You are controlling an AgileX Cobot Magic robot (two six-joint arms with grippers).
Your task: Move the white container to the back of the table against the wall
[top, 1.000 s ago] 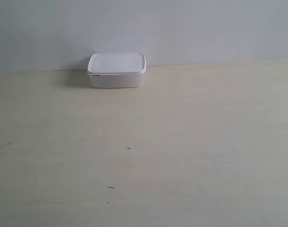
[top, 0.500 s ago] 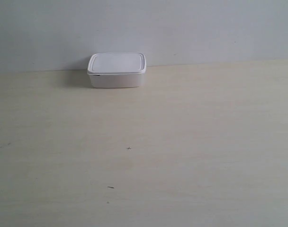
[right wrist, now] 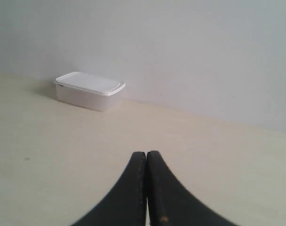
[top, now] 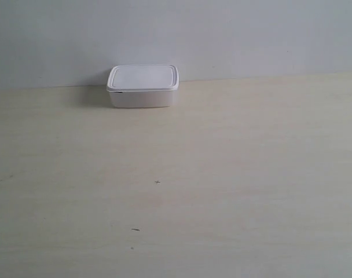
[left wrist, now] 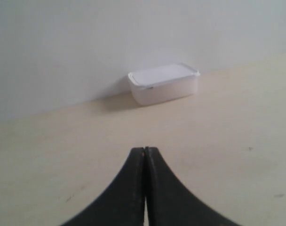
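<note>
The white container [top: 142, 86] with its flat rimmed lid stands at the back of the table [top: 222, 174], right against the wall [top: 222, 35]. Both wrist views catch it too, far off: the container [left wrist: 163, 83] in the left wrist view and the container [right wrist: 89, 90] in the right one. My left gripper [left wrist: 144, 149] is shut with nothing in it, well short of the box. My right gripper [right wrist: 146, 153] is likewise shut and empty, far from the box. Neither arm shows in the exterior view.
A few tiny dark specks mark the tabletop, one near the middle [top: 157, 182] and one closer to the front [top: 135, 229]. The wall runs along the whole back edge of the table.
</note>
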